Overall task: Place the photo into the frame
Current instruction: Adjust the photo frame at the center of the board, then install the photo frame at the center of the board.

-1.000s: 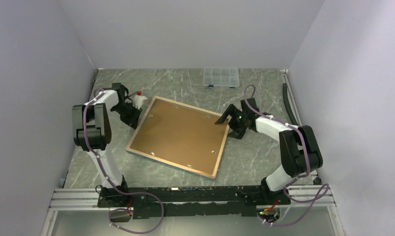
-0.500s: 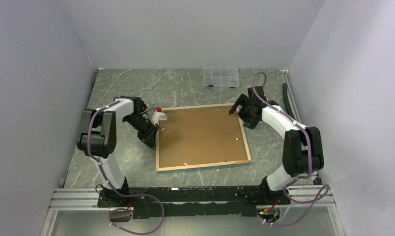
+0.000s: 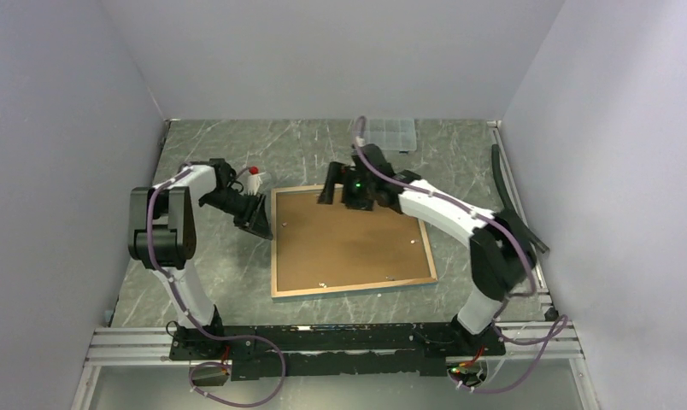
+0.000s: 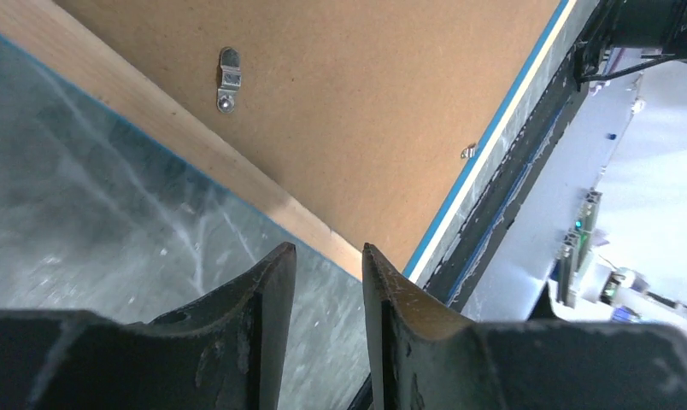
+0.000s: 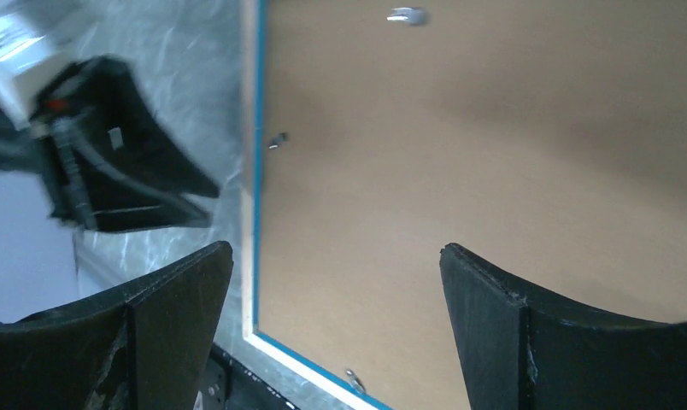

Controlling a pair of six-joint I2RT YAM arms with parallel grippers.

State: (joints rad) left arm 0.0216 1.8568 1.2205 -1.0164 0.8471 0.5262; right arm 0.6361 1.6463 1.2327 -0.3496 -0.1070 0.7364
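Observation:
The frame (image 3: 276, 256) lies face down on the table, its tan wood rear side (image 4: 263, 192) and thin blue edge (image 5: 259, 171) showing. A brown backing board (image 3: 349, 243) fills it, held by small metal clips (image 4: 227, 79). The photo is hidden. My left gripper (image 3: 260, 224) hovers just off the frame's left edge, open by a narrow gap (image 4: 325, 252), with only table between the fingers. My right gripper (image 3: 328, 193) hangs over the board near the frame's far left corner, wide open (image 5: 336, 249) and empty.
A clear compartment box (image 3: 391, 130) sits at the back, partly behind the right arm. A black strip (image 3: 499, 171) lies along the right wall. The arms' rail (image 3: 340, 337) runs along the near edge. The left gripper (image 5: 118, 171) shows in the right wrist view.
The frame swung from a slant to square with the table, then stayed put. My left gripper let go of its left edge and drew back slightly. My right gripper moved left along the far edge.

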